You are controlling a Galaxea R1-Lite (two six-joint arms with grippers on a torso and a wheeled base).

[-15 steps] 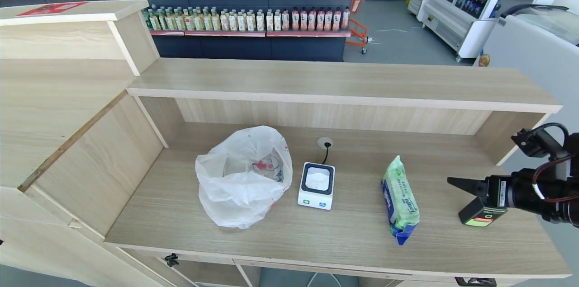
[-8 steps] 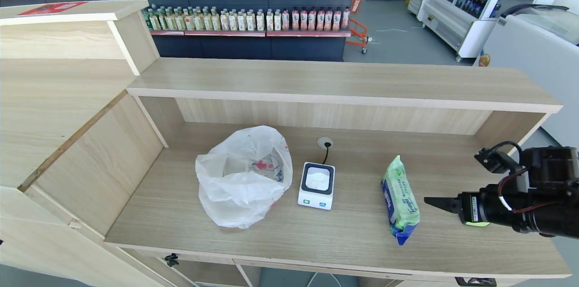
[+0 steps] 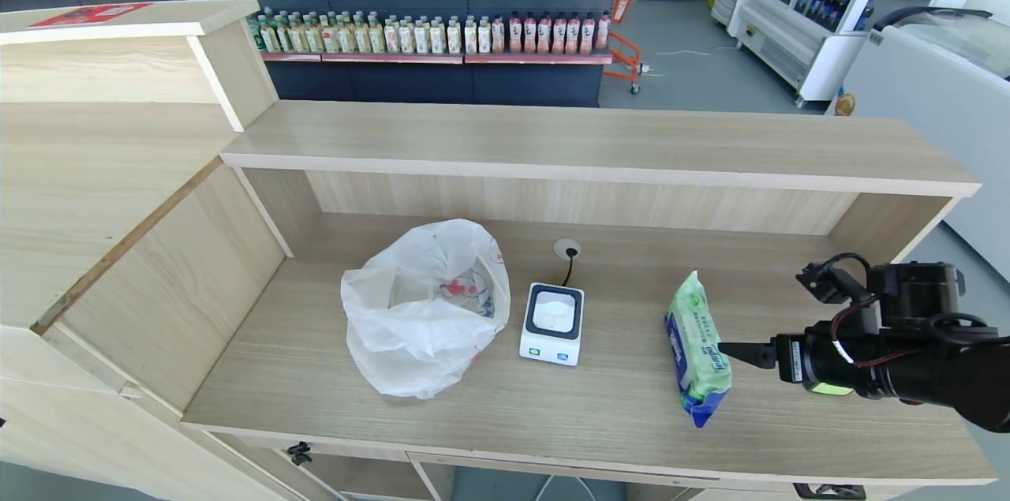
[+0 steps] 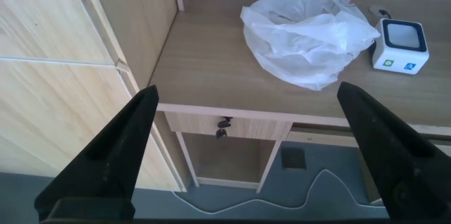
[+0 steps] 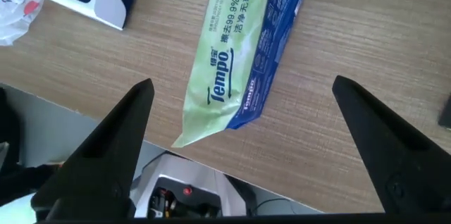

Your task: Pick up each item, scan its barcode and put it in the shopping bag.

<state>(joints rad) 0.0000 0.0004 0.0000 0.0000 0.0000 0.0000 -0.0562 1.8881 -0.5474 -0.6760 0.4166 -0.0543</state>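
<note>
My right hand [image 3: 735, 349] hovers just beside the right side of the green-and-blue tissue pack [image 3: 697, 345], its fingers spread wide apart and holding nothing. The pack lies flat on the desk [image 3: 505, 406], to the right of the white scanner [image 3: 552, 323]. The shopping bag [image 3: 422, 310] sits open left of the scanner. My left hand [image 4: 246, 153] hangs out before the desk's front edge, fingers apart, empty.

A matt, pale wood-grain counter [image 3: 505, 406] carries a thin, crinkled, translucent plastic bag [image 3: 410, 343] and a smooth white plastic scanner [image 3: 552, 323]. The tissue pack [image 3: 698, 343] at right wears glossy, wrinkled film wrap.
</note>
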